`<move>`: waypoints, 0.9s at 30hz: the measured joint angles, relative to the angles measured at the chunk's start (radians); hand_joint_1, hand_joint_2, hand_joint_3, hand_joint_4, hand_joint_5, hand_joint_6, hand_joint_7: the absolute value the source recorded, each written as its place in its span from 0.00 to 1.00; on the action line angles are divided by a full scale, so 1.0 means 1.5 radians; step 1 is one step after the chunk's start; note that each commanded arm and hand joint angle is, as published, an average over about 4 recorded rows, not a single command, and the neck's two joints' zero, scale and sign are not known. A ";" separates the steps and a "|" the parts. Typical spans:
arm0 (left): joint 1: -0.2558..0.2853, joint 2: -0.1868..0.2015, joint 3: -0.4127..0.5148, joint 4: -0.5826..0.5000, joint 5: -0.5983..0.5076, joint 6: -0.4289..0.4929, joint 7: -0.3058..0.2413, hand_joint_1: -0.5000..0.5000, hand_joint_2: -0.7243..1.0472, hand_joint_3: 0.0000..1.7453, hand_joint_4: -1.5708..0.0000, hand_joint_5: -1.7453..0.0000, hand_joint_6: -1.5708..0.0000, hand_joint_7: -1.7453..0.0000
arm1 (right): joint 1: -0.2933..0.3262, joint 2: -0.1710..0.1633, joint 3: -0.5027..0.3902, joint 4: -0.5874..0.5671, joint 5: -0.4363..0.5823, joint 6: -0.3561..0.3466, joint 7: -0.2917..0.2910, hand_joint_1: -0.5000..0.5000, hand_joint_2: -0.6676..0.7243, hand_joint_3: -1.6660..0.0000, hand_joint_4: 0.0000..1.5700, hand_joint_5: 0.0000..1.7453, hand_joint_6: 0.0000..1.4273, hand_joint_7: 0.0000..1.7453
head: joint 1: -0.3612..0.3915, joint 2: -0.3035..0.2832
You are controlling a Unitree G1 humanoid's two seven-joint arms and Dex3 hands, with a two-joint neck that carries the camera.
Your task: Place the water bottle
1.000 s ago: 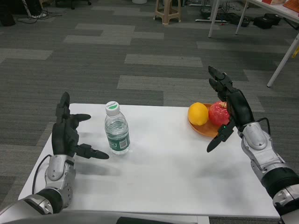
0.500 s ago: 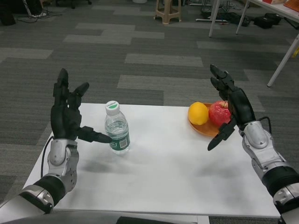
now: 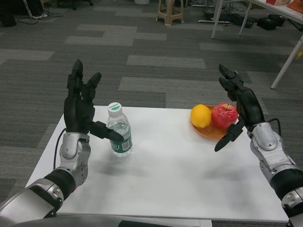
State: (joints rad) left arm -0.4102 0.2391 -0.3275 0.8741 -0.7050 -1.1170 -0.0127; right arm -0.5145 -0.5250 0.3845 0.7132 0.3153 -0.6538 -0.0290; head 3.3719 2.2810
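floor (image 3: 156, 52): grey carpet, light and dark tiles in bands | near: white table (image 3: 180, 175) | far centre: tan stool (image 3: 169, 12) | far right: white table legs (image 3: 246, 16), black bags and cables (image 3: 265, 21) on floor | far left: cables (image 3: 35, 14), dark gear

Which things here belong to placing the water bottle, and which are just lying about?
Belong to the job:
water bottle, upright on the white table
left hand, open beside the bottle

Just lying about:
orange and apple on the brown plate
right hand, open, waiting
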 measured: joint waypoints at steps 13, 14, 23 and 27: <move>0.000 0.011 0.010 -0.096 0.017 0.036 0.000 0.00 0.20 0.05 1.00 0.65 1.00 0.96 | -0.003 0.008 -0.017 -0.008 0.002 0.000 0.000 0.00 0.88 0.95 0.00 0.00 0.00 0.04 | -0.002 0.008; 0.000 0.014 0.011 -0.099 0.017 0.037 0.000 0.00 0.20 0.04 1.00 0.65 1.00 0.96 | -0.003 0.012 -0.020 -0.011 0.001 0.000 0.001 0.00 0.86 0.95 0.00 0.00 0.00 0.04 | -0.002 0.010; 0.010 0.038 0.047 -0.157 0.017 0.057 0.000 0.00 0.20 0.04 1.00 0.65 1.00 0.96 | -0.003 0.041 -0.030 -0.031 0.001 0.000 0.001 0.02 0.86 0.90 0.00 0.00 0.00 0.04 | -0.001 0.020; 0.015 0.039 0.056 -0.165 0.017 0.059 0.000 0.00 0.20 0.01 1.00 0.69 1.00 0.96 | -0.003 0.043 -0.030 -0.035 0.001 0.000 0.001 0.00 0.86 0.92 0.00 0.00 0.00 0.04 | -0.003 0.019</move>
State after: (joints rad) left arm -0.3880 0.2972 -0.2437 0.6270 -0.6793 -1.0279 -0.0123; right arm -0.5193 -0.4611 0.3402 0.6614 0.3168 -0.6541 -0.0276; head 3.3677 2.3093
